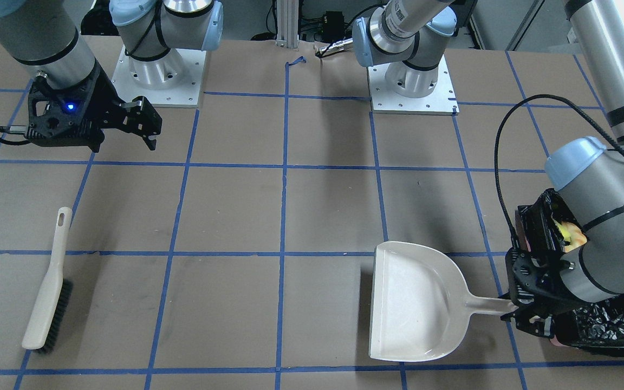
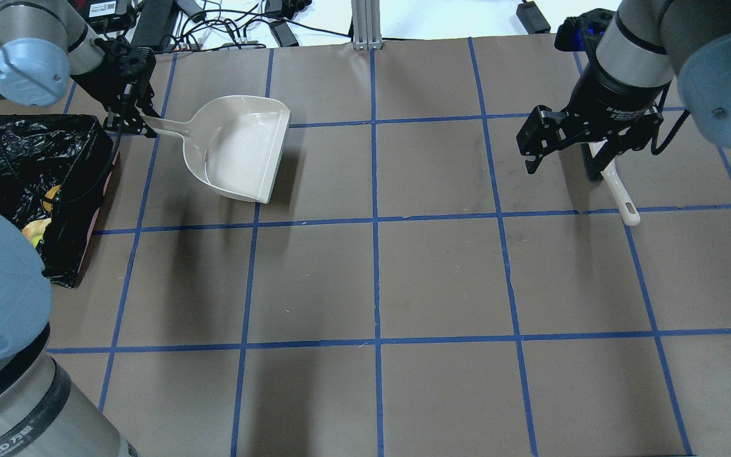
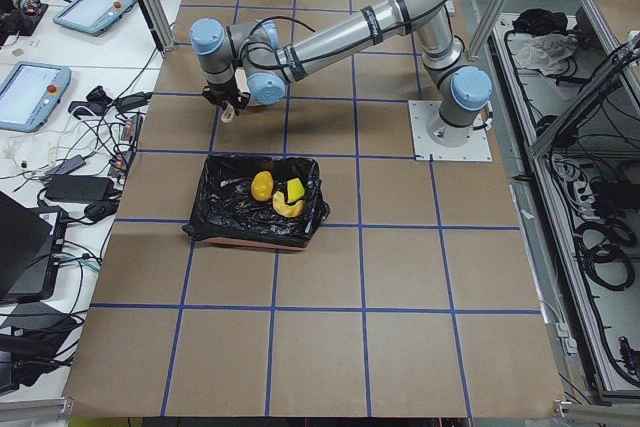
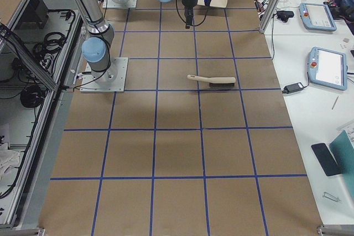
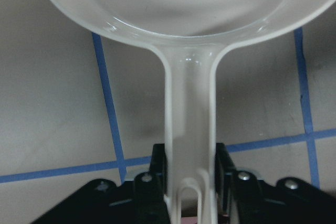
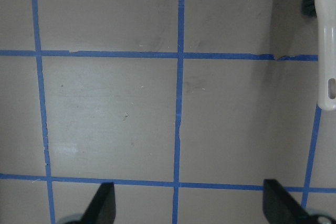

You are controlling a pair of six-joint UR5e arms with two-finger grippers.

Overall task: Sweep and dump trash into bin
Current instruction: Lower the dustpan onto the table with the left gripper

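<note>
The trash lies inside the bin (image 3: 212, 197), a pinkish box lined with a black bag: a yellow-brown lump (image 3: 262, 185), a green and yellow sponge wedge (image 3: 296, 189) and a croissant piece (image 3: 288, 208). The bin stands at the table's left end (image 2: 16, 143). My left gripper (image 2: 129, 122) is shut on the handle of the empty cream dustpan (image 2: 238, 149), which is held above the table beside the bin; the fingers (image 5: 159, 169) press both sides of the handle (image 5: 190, 129). My right gripper (image 2: 559, 162) is open and empty, hanging above the table.
A cream hand brush with black bristles (image 1: 46, 287) lies on the table at the right end, just beyond the right gripper (image 6: 191, 205); its handle (image 6: 328, 51) shows at that view's edge. Blue tape lines grid the brown table. The arm bases (image 1: 157, 76) stand at the robot's edge.
</note>
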